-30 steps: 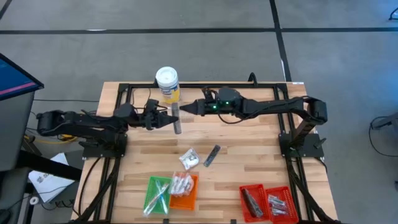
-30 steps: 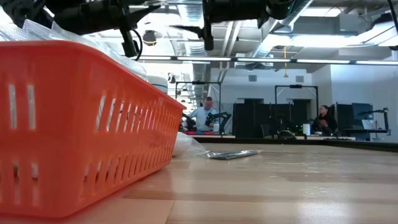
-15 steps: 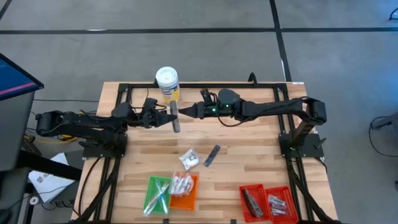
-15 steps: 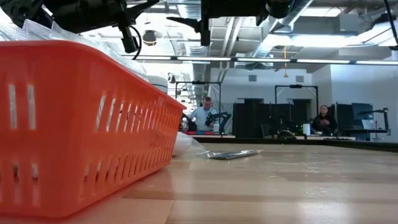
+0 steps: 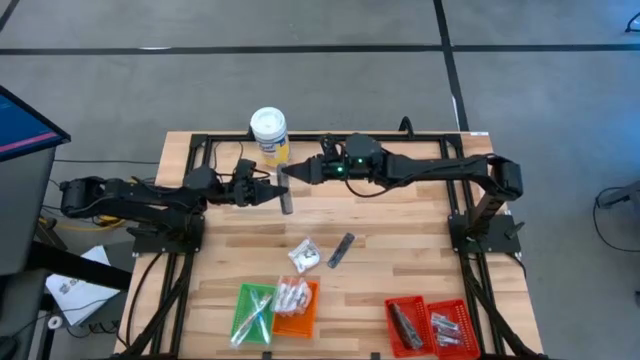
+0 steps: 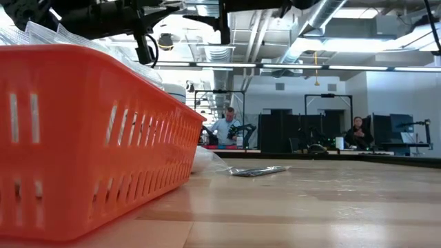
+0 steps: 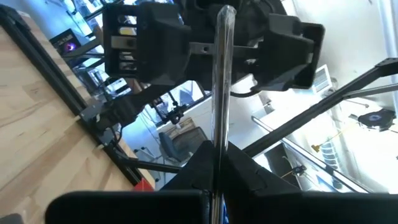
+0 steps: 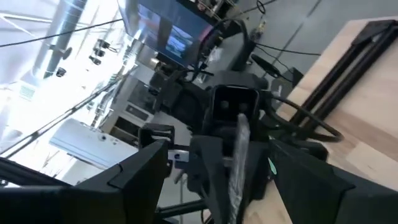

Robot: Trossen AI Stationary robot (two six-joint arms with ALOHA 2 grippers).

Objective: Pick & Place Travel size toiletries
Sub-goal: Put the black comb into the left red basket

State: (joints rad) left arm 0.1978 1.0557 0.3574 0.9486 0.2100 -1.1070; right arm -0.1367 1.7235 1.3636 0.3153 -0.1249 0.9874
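1. A green tray (image 5: 252,312) is located at the table's (image 5: 400,250) near edge; thin clear-wrapped sticks (image 5: 258,310) are laid in it.
2. An orange tray (image 5: 296,310) is set touching the green tray, on the side toward the red tray; silvery pieces (image 5: 291,295) are held in it.
3. A red tray (image 5: 428,323) is placed well apart from the green tray, along the same near edge. Dark tubes (image 5: 404,322) are contained in one compartment and silvery items (image 5: 446,327) in the other.
4. A white crinkly packet (image 5: 304,256) and a loose dark tube (image 5: 342,249) are found on the bare table, just beyond the orange tray toward the table's far edge.
5. A white-lidded tub (image 5: 269,133) with a yellow label is stood at the table's far edge, well apart from the green tray.
6. The left tool (image 5: 272,189) is closed on a slim grey tube (image 5: 284,190), held in the air above the table between the tub and the green tray.
7. The right tool (image 5: 296,174) is positioned at the tube's upper end with its fingers spread wide to either side of it.
8. In the low view, the left part of the picture is filled by the orange tray's wall (image 6: 83,138); the tray contents are hidden, and only the loose dark tube (image 6: 258,171) is seen clearly.
9. Print on the packets cannot be made out.
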